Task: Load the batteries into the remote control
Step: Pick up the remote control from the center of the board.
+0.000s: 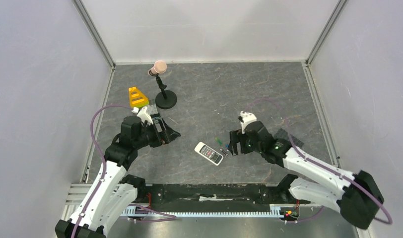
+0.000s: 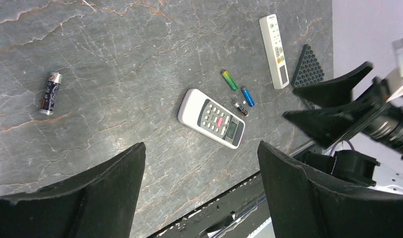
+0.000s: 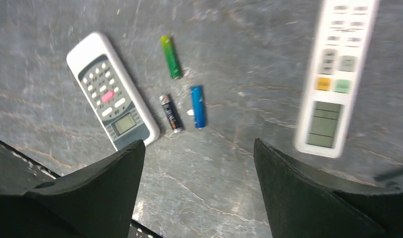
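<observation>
1. On the table, the remote control lies button-face up.
2. Just beside it lie a green battery, a blue battery and a dark battery.
3. Left tool, well away from the remote, stands apart.
4. Right tool, above the batteries beside the remote, stands apart, gripping nothing.

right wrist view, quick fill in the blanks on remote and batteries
The short white plastic remote with dark grey button face lies buttons ___.
Of the thin cylindrical green battery, black battery and blue battery beside it, the ___ one lies nearest.
The left gripper and right gripper are both ___, not shut.
Missing: up; black; open.
</observation>
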Controlling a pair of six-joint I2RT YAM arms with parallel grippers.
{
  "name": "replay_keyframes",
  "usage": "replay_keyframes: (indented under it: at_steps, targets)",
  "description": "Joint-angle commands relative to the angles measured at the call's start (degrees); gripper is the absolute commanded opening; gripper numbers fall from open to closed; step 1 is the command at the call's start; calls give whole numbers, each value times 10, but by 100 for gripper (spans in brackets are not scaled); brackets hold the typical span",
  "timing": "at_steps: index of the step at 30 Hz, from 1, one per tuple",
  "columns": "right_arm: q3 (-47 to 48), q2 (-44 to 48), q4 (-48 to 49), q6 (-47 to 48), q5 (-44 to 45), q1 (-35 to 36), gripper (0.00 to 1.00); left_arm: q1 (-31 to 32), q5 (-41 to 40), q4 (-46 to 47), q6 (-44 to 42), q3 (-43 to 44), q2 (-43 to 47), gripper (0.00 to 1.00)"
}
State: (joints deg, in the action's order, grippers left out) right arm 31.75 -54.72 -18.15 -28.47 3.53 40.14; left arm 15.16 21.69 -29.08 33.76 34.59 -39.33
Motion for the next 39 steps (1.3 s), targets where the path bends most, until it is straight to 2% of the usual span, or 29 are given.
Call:
replay_keyframes:
  at_steps: [1, 4, 7, 12, 14, 18, 30, 35, 39]
  targets:
    - [34, -67, 52, 21, 45, 84, 83, 2, -14, 67, 49, -6, 4, 87]
    - [68, -121, 55, 59, 63, 136, 85, 2, -33, 62, 42, 6, -10, 86]
    - [94, -164, 48, 56, 113, 164, 86, 2, -45, 57, 31, 21, -24, 86]
    - [143, -185, -21, -23, 296, 156, 87, 4, -39, 68, 32, 33, -48, 85]
    - [151, -184, -55, -53, 318, 126, 87, 5, -32, 74, 36, 33, -55, 85]
    - [132, -171, -60, -57, 276, 54, 86, 7, -30, 76, 32, 35, -65, 84]
    - [128, -236, -87, 32, 155, -69, 87, 8, -28, 72, 15, 32, -69, 84]
    - [124, -264, -97, 53, 124, -75, 81, 8, -27, 71, 3, 33, -73, 84]
    - [115, -277, -101, 59, 102, -81, 71, 8, -30, 70, -2, 35, -73, 84]
